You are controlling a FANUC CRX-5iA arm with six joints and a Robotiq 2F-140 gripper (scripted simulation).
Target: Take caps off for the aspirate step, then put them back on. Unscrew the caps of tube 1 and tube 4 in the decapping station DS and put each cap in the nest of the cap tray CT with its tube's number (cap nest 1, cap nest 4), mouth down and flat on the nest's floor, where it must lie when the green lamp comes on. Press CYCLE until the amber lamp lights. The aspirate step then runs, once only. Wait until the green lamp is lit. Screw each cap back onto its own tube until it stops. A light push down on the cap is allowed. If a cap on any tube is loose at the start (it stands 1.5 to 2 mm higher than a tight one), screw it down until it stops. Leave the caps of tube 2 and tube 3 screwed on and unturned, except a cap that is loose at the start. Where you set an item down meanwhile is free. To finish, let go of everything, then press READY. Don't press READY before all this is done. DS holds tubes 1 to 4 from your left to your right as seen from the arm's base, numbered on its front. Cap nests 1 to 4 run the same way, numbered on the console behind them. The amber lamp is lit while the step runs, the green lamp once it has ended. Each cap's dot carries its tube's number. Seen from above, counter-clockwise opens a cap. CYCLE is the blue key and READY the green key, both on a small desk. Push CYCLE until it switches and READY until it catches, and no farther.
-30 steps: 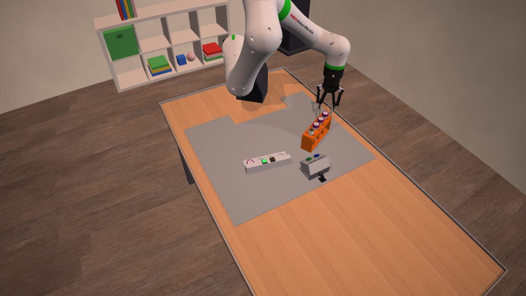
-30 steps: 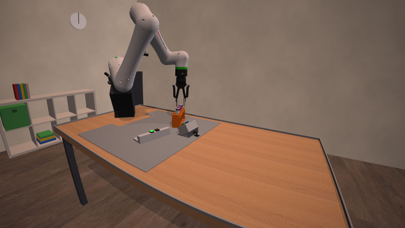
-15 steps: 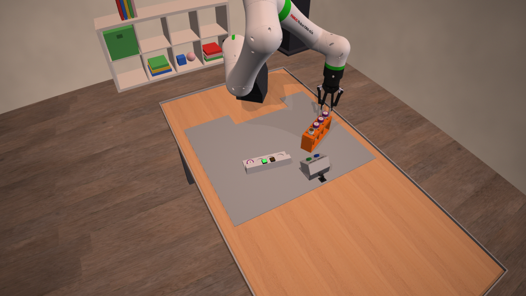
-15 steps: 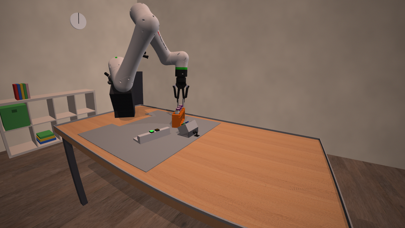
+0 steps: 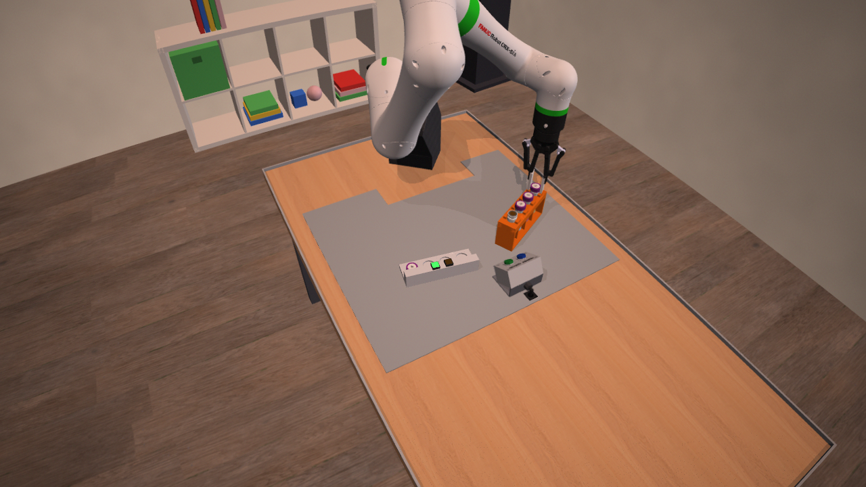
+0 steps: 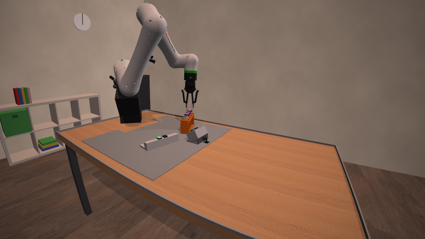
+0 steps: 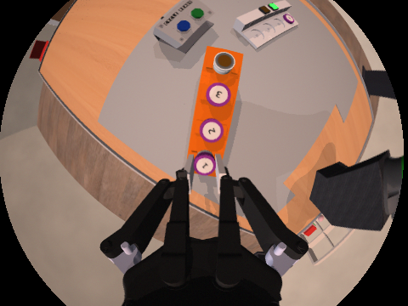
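Going left to right, we've got the cap tray (image 5: 423,275) well off to the gripper's side with one cap (image 5: 412,266) in its end nest and the green lamp (image 5: 434,264) lit. Then our gripper (image 5: 537,179) is clamped on the purple cap (image 7: 204,165) of the tube at the near end of the orange decapping station (image 5: 514,233). Right in front of the fingers sit two more capped tubes and then one open tube (image 7: 224,63) at the far end, with the key desk (image 5: 515,275) just beyond the station.

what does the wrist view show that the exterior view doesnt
Only the wrist view shows the numbered dots on the purple caps, the open tube at the far end of the orange station, and the cap in the tray. Only the exterior view shows the whole arm and the wall clock. Both show the hand shut on the nearest cap and the lit green lamp.
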